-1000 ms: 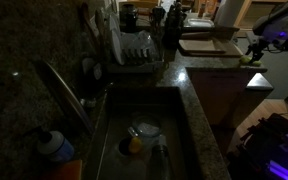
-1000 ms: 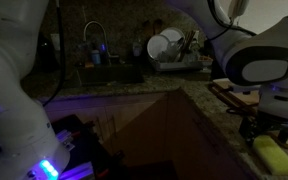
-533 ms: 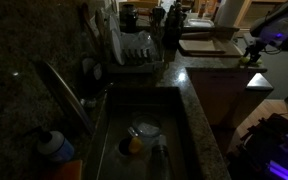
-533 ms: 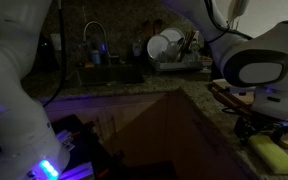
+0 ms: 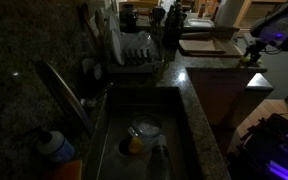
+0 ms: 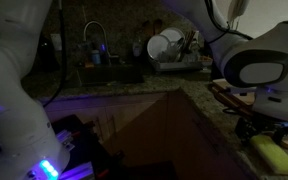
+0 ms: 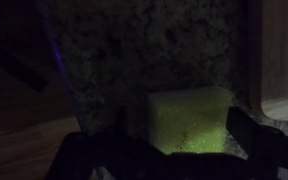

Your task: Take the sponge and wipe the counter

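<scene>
In an exterior view the sponge (image 5: 246, 60) is lying at the far tabletop (image 5: 199, 80) corner. In an exterior view your end effector (image 6: 258, 128) is hanging open just above it. In the wrist view it is lying between the jaws; probably soft and light, so you should be pinching across its narrow middle.

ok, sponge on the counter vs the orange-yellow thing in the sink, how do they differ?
Colour: the sponge is yellow-green; the lump is orange-yellow. Shape: the sponge is a flat oblong pad; the lump is rounder. Place: the sponge lies on the counter; the lump sits in the sink. Both are small and bright.
</scene>
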`<control>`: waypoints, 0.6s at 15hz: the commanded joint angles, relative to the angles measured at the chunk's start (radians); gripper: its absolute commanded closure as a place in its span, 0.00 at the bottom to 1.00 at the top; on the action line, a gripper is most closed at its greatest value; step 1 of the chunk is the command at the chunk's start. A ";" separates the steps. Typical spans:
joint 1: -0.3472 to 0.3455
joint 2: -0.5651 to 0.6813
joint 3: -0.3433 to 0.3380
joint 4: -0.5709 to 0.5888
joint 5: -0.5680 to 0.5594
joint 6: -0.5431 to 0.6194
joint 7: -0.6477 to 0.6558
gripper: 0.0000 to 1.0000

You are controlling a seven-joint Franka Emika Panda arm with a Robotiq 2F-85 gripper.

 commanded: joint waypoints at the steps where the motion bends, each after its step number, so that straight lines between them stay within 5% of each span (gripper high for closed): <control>1: 0.024 0.015 -0.035 0.001 -0.022 0.015 0.045 0.00; 9: -0.008 -0.011 0.014 0.019 0.035 -0.045 0.023 0.00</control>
